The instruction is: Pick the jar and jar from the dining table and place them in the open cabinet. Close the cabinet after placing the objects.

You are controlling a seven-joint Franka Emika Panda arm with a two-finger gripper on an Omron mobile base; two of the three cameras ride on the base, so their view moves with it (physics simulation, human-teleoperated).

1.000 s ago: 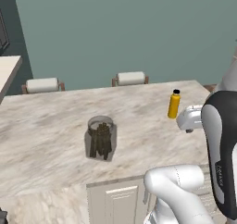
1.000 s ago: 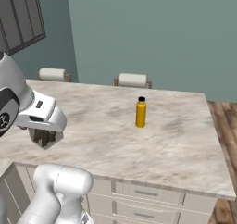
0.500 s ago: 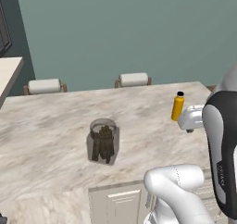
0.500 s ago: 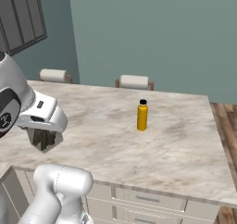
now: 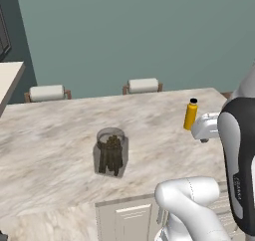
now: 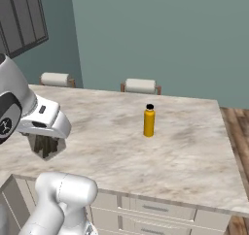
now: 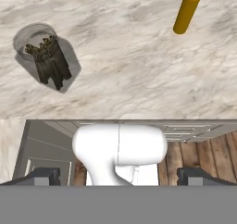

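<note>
A wide clear glass jar (image 5: 110,153) holding dark brown sticks stands upright on the beige marbled dining table (image 5: 55,130), towards its near edge. In the hand view the jar (image 7: 46,61) is at the upper left, well away from my gripper (image 7: 119,177). The gripper hangs above the table's near edge, open, its two dark fingertips (image 7: 44,177) far apart with no object between them. In the right base view my hand partly covers the jar (image 6: 46,146). The cabinet is in view.
A yellow bottle (image 5: 191,114) with a black cap stands on the right half of the table, also in the hand view's upper right (image 7: 187,10). Two chair backs (image 5: 47,92) (image 5: 143,84) line the far side. Drawers (image 6: 155,209) sit under the near edge, and wooden floor (image 6: 236,127) lies to the right.
The whole picture has shifted slightly, so the camera has moved a little. Jar and bottle keep their places on the table, and the gripper stays open.
</note>
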